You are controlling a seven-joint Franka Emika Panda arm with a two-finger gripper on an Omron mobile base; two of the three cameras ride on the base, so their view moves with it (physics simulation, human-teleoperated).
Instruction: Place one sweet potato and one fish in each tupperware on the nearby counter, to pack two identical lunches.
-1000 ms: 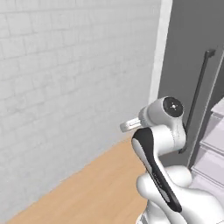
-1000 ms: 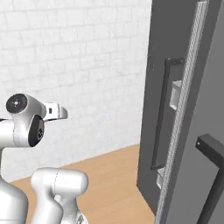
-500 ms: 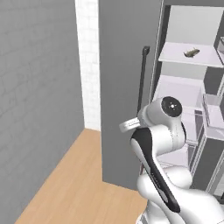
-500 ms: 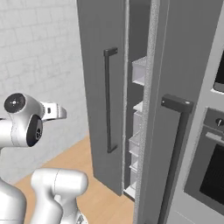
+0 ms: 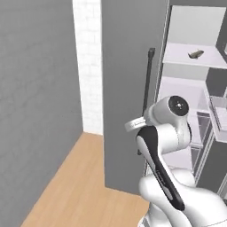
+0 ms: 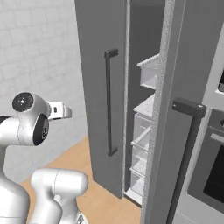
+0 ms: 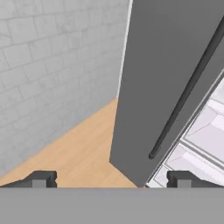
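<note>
The hand hangs spread and empty before the fridge door, which stands ajar so the shelves are reachable, and a fish lies on an upper shelf at far right.

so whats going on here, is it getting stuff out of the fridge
Not yet. The fridge door stands open with the arm in front of it. The gripper is open and empty, pointing at the door edge and the wooden floor. One small fish-like item lies on an upper shelf, untouched.
</note>
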